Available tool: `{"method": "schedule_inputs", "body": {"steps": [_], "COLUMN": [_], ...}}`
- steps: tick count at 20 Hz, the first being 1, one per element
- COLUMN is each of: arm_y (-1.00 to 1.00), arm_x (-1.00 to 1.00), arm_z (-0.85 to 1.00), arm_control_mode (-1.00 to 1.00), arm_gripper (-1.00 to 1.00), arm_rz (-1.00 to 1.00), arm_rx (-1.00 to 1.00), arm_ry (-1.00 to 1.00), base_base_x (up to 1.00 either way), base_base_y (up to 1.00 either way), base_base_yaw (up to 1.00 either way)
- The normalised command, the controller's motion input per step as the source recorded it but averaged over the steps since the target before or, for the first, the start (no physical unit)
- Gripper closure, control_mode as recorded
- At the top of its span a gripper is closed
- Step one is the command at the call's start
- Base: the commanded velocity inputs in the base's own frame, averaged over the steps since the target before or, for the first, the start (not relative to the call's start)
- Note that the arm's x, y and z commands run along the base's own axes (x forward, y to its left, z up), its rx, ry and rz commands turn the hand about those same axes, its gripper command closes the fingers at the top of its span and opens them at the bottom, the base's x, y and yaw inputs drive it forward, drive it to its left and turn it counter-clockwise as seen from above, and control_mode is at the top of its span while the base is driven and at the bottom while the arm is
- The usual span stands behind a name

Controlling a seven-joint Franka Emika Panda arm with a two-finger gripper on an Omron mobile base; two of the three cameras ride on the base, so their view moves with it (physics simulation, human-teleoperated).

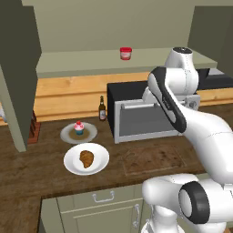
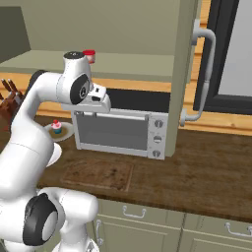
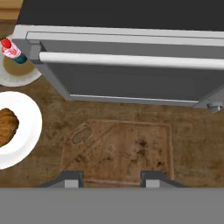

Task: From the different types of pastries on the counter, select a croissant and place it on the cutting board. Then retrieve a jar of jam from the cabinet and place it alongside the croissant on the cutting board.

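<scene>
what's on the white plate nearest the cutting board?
One brown croissant sits on the round white plate, left of the brown wooden cutting board. The plate surface beneath the croissant is covered.

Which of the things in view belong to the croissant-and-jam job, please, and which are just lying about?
Belong to the job:
croissant on its white plate
cutting board, bare
jam jar on the cabinet shelf
gripper, jaws apart, above the board

Just lying about:
cupcake
bottle
toaster oven
knife block
</scene>
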Motion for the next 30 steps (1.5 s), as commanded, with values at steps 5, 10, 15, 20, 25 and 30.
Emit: {"method": "schedule_inputs", "body": {"steps": [5,10,15,20,25,30], "arm_y": [0.37,0.67,0.89,0.64,0.57,0.54], "arm_x": [0.13,0.14,0.23,0.21,0.09,0.00], "arm_z": [0.00,-0.01,-0.12,-0.33,-0.30,-0.35], "arm_control_mode": [-1.00,-1.00,-1.00,-1.00,-1.00,-1.00], "arm_gripper": [-1.00,-1.00,-1.00,-1.00,-1.00,-1.00], "arm_rz": [0.00,0.00,0.00,0.01,0.01,0.00], "arm_rx": [-0.07,-0.10,-0.09,0.01,0.02,0.11], "arm_ry": [0.08,0.09,0.14,0.11,0.00,-0.01], "base_base_x": [0.00,0.00,0.00,0.00,0.00,0.00], "base_base_y": [0.00,0.00,0.00,0.00,0.00,0.00], "base_base_yaw": [0.00,0.00,0.00,0.00,0.00,0.00]}}
